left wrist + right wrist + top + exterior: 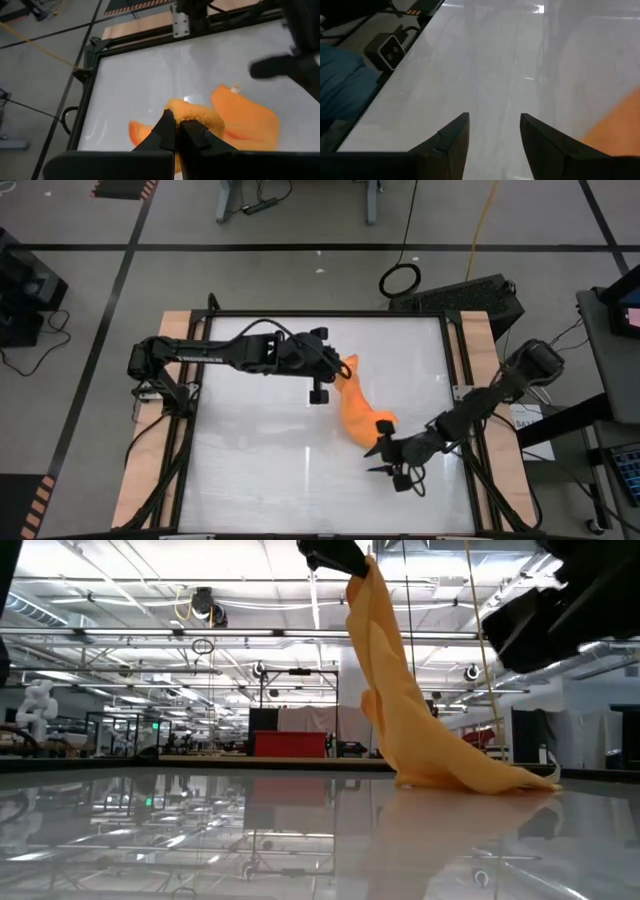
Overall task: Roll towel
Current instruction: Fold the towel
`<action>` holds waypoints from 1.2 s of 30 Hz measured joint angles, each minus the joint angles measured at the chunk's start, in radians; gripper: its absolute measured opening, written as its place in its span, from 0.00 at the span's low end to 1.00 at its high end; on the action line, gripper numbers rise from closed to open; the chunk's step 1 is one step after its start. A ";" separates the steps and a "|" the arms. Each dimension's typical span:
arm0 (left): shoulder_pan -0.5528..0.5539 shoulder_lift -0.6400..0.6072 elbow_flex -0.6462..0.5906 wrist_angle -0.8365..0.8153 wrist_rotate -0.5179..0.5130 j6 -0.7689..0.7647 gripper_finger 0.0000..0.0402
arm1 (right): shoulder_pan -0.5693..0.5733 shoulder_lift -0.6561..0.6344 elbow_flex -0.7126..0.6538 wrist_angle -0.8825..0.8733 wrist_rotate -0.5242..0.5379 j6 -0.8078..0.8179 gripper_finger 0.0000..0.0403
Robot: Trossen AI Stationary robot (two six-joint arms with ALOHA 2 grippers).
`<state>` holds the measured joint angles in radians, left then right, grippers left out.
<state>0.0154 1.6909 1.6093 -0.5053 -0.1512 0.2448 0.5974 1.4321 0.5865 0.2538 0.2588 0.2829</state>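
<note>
- Left gripper: we see its fingers pinched closed on a bunched corner of the towel, held above the table.
- Right gripper: fingers spread, empty, just beside the towel's resting end.
- Towel: drapes limply, so we judge it light and soft; best gripped at edges or corners.

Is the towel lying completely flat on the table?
No, the left gripper holds one end of the towel up high.
</note>
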 joint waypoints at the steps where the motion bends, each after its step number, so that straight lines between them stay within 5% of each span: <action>1: 0.000 0.000 0.000 0.002 0.000 -0.001 0.01 | -0.002 0.034 0.000 0.044 0.000 -0.011 0.41; 7: -0.003 0.000 0.000 0.006 0.000 -0.003 0.01 | -0.039 0.217 0.016 0.278 0.001 -0.042 0.41; 14: -0.003 0.000 0.000 0.015 0.000 -0.004 0.01 | -0.090 0.400 0.155 0.269 0.003 -0.075 0.41; 25: -0.010 0.000 0.000 -0.009 -0.002 -0.028 0.01 | -0.140 0.373 0.295 -0.395 0.403 0.057 0.35; 30: -0.010 0.000 -0.001 -0.027 -0.002 -0.028 0.01 | -0.145 0.272 0.294 -0.687 0.443 0.205 0.31; 36: -0.013 0.000 -0.001 -0.032 -0.002 -0.028 0.01 | -0.173 0.220 0.276 -0.729 0.442 0.161 0.30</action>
<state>0.0023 1.6909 1.6085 -0.5374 -0.1532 0.2165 0.4243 1.6522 0.8623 -0.4751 0.7004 0.4437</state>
